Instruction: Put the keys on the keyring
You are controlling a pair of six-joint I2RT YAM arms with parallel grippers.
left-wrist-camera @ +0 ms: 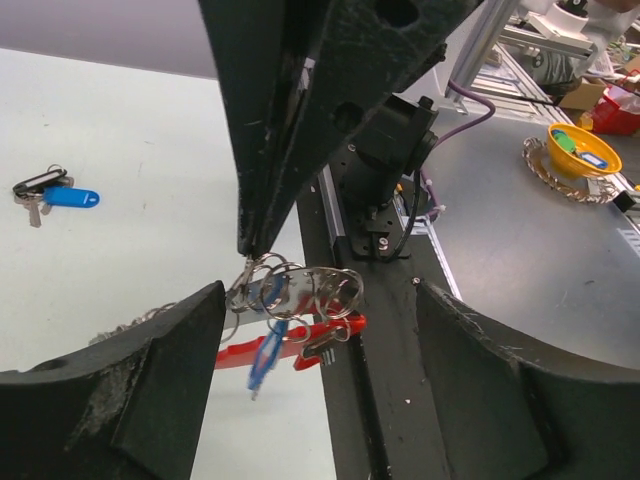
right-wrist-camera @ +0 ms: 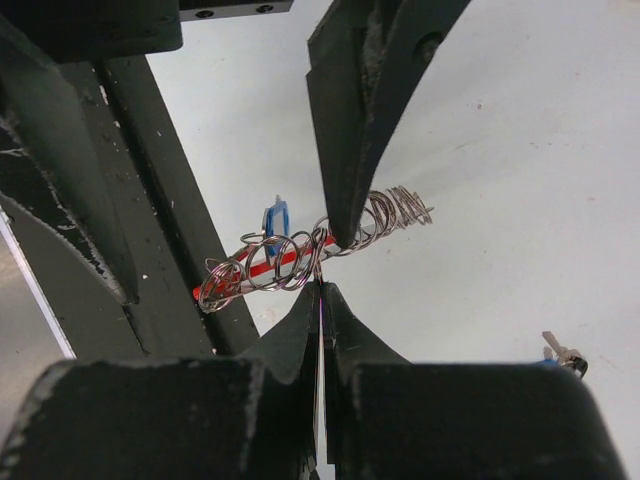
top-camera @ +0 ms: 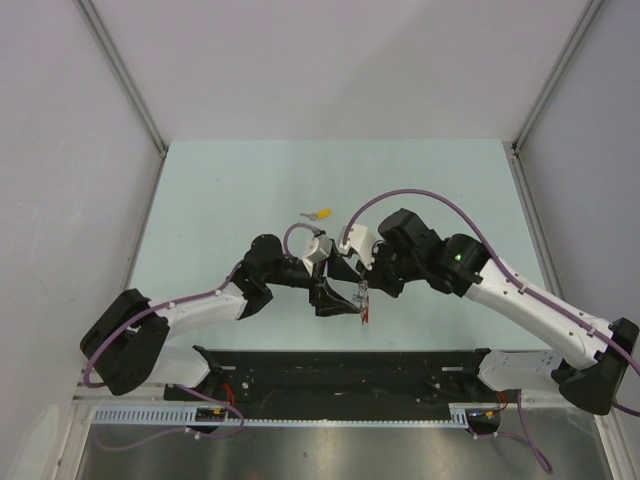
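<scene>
The keyring (left-wrist-camera: 300, 290) is a run of silver rings and chain on a red strap (left-wrist-camera: 240, 352), held in the air near the table's front edge (top-camera: 364, 308). A blue-capped key (left-wrist-camera: 265, 355) hangs among the rings and is blurred; it also shows in the right wrist view (right-wrist-camera: 275, 215). My right gripper (right-wrist-camera: 320, 290) is shut on one ring of the keyring (right-wrist-camera: 290, 262). My left gripper (left-wrist-camera: 318, 300) is open, one finger on each side of the keyring. A yellow-capped key (top-camera: 320, 213) lies on the table further back. A second blue-capped key (left-wrist-camera: 72, 197) lies with silver keys on the table.
A black rail (top-camera: 340, 365) runs along the table's near edge, just below the keyring. A yellow bowl (left-wrist-camera: 585, 150) sits on the metal bench beyond the rail. White enclosure walls stand to the left, right and back. A silver key tip (right-wrist-camera: 560, 350) lies on the table.
</scene>
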